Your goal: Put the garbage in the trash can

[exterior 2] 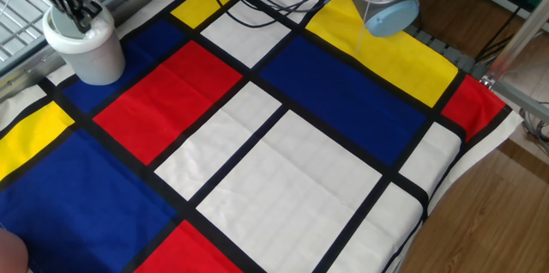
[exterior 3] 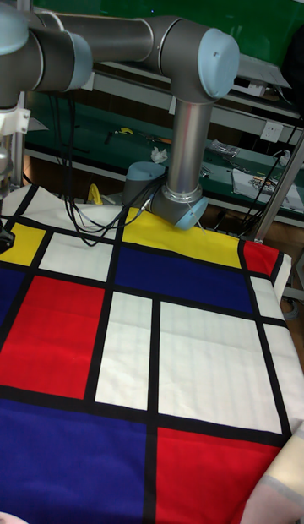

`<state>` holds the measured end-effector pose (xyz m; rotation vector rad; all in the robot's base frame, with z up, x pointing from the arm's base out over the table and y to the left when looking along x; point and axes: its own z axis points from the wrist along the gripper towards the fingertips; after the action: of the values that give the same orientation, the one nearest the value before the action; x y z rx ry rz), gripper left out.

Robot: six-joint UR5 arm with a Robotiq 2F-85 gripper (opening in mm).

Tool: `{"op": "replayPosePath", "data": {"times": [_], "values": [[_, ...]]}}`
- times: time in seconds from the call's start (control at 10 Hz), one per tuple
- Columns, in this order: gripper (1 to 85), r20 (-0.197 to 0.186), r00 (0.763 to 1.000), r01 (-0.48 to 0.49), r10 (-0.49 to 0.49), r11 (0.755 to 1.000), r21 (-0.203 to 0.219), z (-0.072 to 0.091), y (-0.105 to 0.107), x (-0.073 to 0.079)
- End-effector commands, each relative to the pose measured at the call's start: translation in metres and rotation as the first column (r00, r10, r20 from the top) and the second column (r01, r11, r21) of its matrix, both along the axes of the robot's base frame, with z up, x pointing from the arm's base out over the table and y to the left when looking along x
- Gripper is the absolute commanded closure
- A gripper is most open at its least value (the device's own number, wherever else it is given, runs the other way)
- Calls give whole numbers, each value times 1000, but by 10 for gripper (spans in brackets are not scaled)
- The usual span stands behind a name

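The trash can (exterior 2: 90, 54), a white cup, stands upright at the far left corner of the table on a blue patch of the cloth. My gripper (exterior 2: 79, 17) hangs straight over it with its dark fingers dipped into the cup's mouth. The fingers are small and dark against the rim, so their gap is unclear. The garbage, a white crumpled paper wad, shows in the cup's mouth, right at the fingers; no paper wad shows on the cloth. The tall fixed view leaves out the cup.
A cloth of red, blue, yellow and white blocks (exterior 2: 283, 178) covers the table. The arm's grey base column with its blue cap (exterior 2: 390, 11) stands at the far edge, also in the tall fixed view (exterior 3: 181, 152). Black cables (exterior 2: 257, 3) trail along the back.
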<state>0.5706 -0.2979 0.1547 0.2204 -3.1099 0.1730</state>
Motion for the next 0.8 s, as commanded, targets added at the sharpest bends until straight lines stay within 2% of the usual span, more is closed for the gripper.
{"op": "replayPosePath", "data": {"times": [0.0,0.4,0.7], "values": [[847,-4,1000,4,-4,1000,-15,10,-4,1],[847,2,999,50,-50,999,0,6,9,-2],[847,3,996,92,-92,995,27,13,16,-7]]}}
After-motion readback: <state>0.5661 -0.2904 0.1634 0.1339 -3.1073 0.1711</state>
